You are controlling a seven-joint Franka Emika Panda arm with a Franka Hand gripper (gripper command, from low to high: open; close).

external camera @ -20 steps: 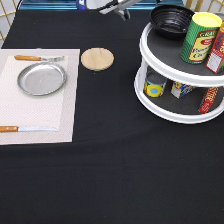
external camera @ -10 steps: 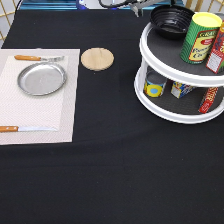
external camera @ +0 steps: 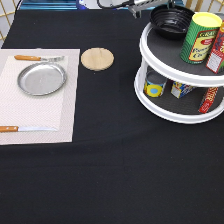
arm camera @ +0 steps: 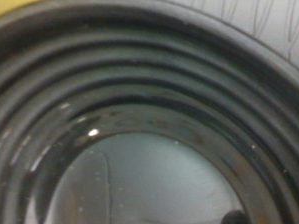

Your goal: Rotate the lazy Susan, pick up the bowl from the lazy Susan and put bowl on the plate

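1. Bowl (external camera: 171, 21): glossy black, sitting on the upper tier of the lazy Susan (external camera: 165, 50), at the exterior view's top, toward the left side of that tier. It looks seated on the tray, not lifted. Not yet picked up, as far as I can judge.

2. Gripper (external camera: 141, 6): seen only as a grey bit of the arm at the exterior view's top edge, just beside the bowl's rim on its left. Whether it touches the rim cannot be told. It is spread wide, though much is cut off by the edge.

3. Wrist view: filled by the bowl (arm camera: 131, 125), its ridged rings and shiny bottom seen from very close. So the hand is right by the bowl's rim.

4. Plate (external camera: 42, 78): silver, lying on a pale placemat (external camera: 30, 120) at the exterior view's left, well apart from the lazy Susan. Nothing is on it.

5. Other things: fork (external camera: 37, 58) above the plate and knife (external camera: 25, 129) below it on the mat; wooden disc (external camera: 97, 58) between mat and lazy Susan; green and yellow can (external camera: 199, 37) next to the bowl on the upper tier; small containers on the lower tier.

6. Progress, judged: the reach to the bowl is about done; grasp, lift, carry and placing are all left.
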